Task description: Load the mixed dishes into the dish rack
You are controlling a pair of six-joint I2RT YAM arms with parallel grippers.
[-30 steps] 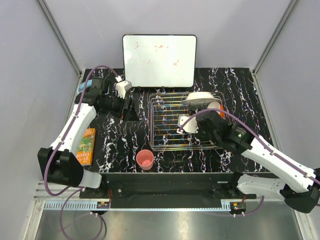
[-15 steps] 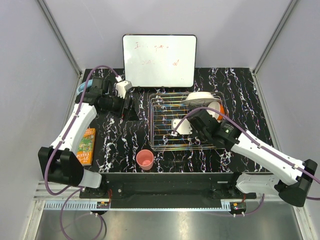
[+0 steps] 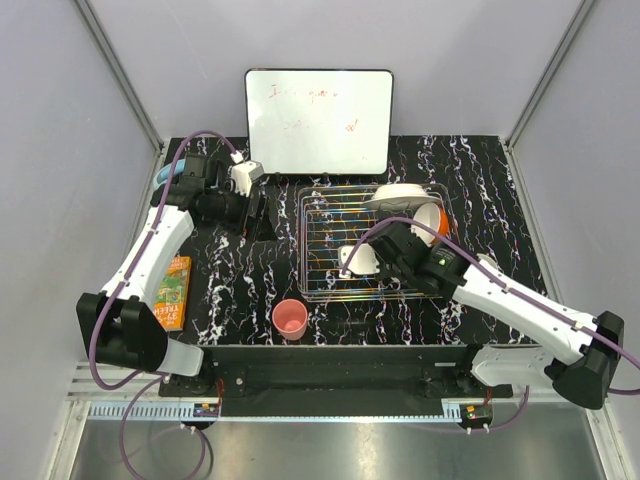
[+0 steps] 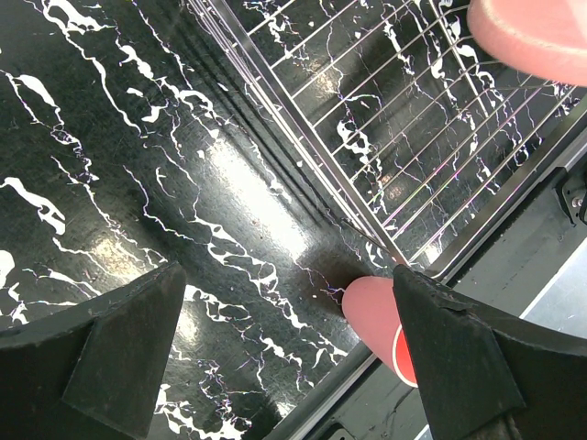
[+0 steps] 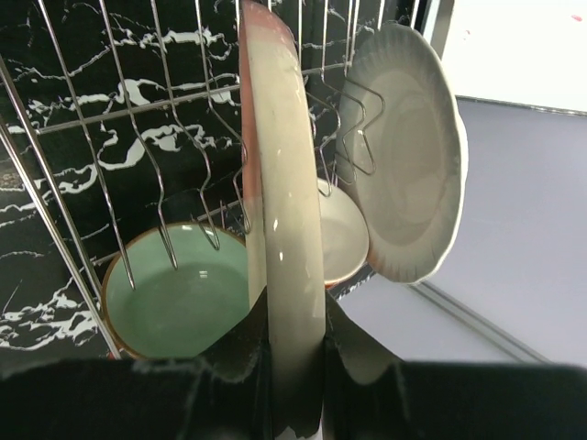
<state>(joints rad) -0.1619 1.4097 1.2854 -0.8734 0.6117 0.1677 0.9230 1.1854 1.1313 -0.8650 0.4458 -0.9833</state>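
— Logging movement first: what shifted in the last second?
— Right arm: shifted slightly leftward over the dish rack (image 3: 330, 240), wrist still over its right part. Right gripper (image 5: 289, 357): jaws clamped on the large pink plate (image 5: 280, 183), held on edge among the wires. Left gripper (image 4: 293, 348): unmoved at the back left, jaws apart, empty.
— Meaning for the load?
— Judged: plate being lined up with a free slot; release pending. Apparently racked: white plate (image 5: 404, 156), mint-green bowl (image 5: 183, 293), orange bowl with white inside (image 5: 344, 243). Outstanding: small pink cup (image 3: 290, 319), on the table in front of the rack.
— Anything obscured?
— Plate's face and twig drawing: unseen, edge only. Far rim seated between tines or not: cannot tell. Plate hidden under the arm in the top view. Orange mug: not located. Pink shape in the left wrist view's top corner: cut off, unidentified.
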